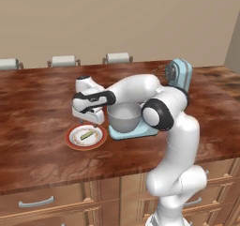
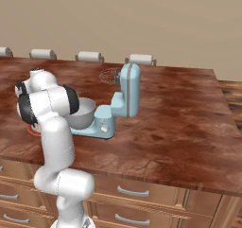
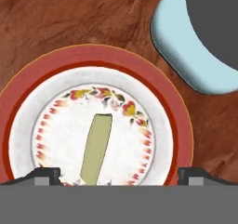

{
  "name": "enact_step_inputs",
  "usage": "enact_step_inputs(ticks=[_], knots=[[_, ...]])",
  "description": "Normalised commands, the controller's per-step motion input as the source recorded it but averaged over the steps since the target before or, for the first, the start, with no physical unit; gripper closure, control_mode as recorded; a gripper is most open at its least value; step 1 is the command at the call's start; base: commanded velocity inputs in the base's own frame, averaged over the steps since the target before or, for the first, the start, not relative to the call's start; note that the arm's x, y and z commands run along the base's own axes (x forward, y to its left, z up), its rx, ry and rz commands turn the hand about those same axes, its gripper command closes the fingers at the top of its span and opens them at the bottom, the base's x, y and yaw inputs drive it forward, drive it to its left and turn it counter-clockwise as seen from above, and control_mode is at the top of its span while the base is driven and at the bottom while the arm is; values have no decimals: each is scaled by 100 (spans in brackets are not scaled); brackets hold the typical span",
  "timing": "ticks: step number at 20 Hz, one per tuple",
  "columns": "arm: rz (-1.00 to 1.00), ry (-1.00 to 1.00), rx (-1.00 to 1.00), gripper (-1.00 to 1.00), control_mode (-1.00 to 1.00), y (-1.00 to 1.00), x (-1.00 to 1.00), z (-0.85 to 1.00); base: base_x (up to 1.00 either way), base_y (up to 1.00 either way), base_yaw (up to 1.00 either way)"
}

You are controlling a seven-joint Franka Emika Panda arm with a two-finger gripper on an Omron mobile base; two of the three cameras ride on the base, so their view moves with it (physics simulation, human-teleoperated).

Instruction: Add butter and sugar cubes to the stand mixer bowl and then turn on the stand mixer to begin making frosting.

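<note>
Butter: a thin yellowish-green stick of butter is seen lying flat in the middle of the plate, its length running from about 12 to 6 o'clock in the hand view; nothing is touching it.
Plate: the round white plate with a broad red rim and a ring of small flowers is set on the counter, at about 8 o'clock from the mixer bowl in the left base view, just beside the mixer's base.
Gripper: the two-finger gripper on the white arm is held above the plate, pointed down; the jaws are spread wide, one dark tip on each side of the butter, and nothing is grasped.
Bowl: the round grey metal stand mixer bowl is seated on the mixer's flat base.
Mixer: the pale light-blue stand mixer is seen with its head tilted up and back, the wire whisk raised clear of the bowl.
Counter: the dark reddish-brown wooden counter carries the plate and mixer; drawers with grey handles are seen below it.
</note>
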Motion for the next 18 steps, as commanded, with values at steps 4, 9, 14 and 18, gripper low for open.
enact_step_inputs(ticks=[4, 9, 14, 18], knots=[[-21, 4, 0, -100, -100, 0, 9, -29, 0, 0, 0], [-19, 3, 0, -100, -100, 0, 1, -26, 0, 0, 0], [-17, 3, 0, -100, -100, 0, 0, -28, 0, 0, 0], [-14, 3, 0, -100, -100, 0, 0, -27, 0, 0, 0]])
